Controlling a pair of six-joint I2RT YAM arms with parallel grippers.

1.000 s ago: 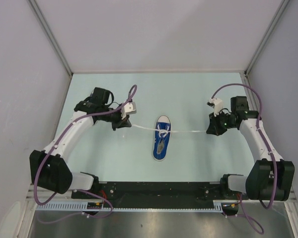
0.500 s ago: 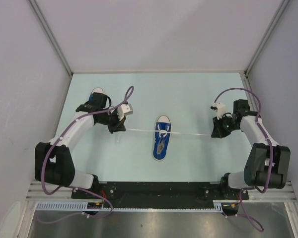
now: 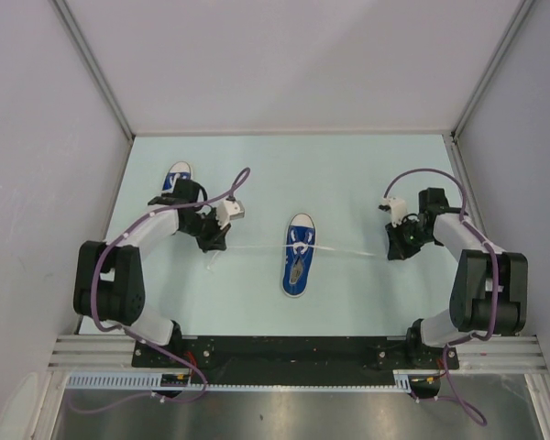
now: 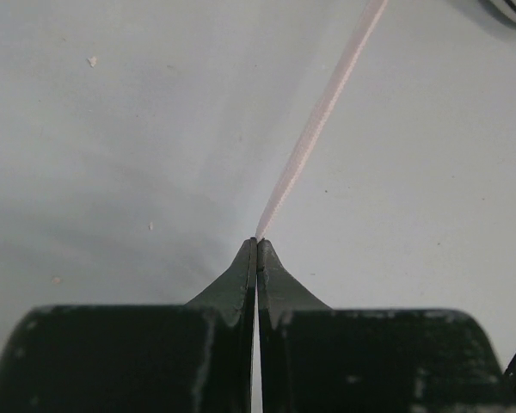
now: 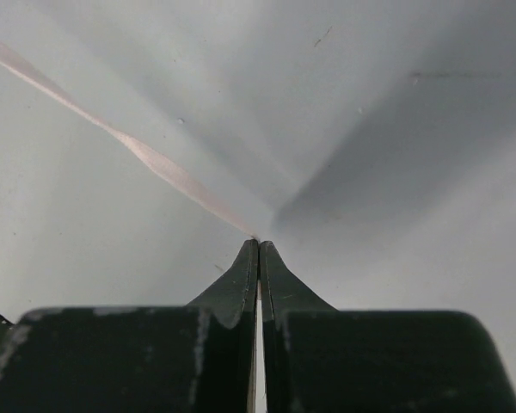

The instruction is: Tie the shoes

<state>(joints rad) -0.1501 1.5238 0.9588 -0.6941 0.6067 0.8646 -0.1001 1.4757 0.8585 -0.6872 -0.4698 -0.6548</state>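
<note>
One blue shoe [image 3: 297, 259] with a white toe cap lies in the middle of the mat, toe pointing away from the arms. Its white laces [image 3: 257, 245] stretch out sideways to both grippers. My left gripper [image 3: 214, 245] is shut on the left lace end [image 4: 314, 129], which runs taut from its tips [image 4: 256, 242]. To the right of the shoe, my right gripper [image 3: 393, 253] is shut on the other lace end [image 5: 146, 159], pinched at its tips [image 5: 258, 243]. A second blue shoe [image 3: 177, 175] lies at the far left, behind the left arm.
The pale green mat [image 3: 348, 174] is closed in by grey walls on three sides, with metal posts at the back corners. The arm bases and a black rail [image 3: 293, 353] run along the near edge.
Both arms have folded back toward their bases and both grippers have slid slightly nearer, still holding the laces. The left arm's shift has uncovered the second shoe at far left.
</note>
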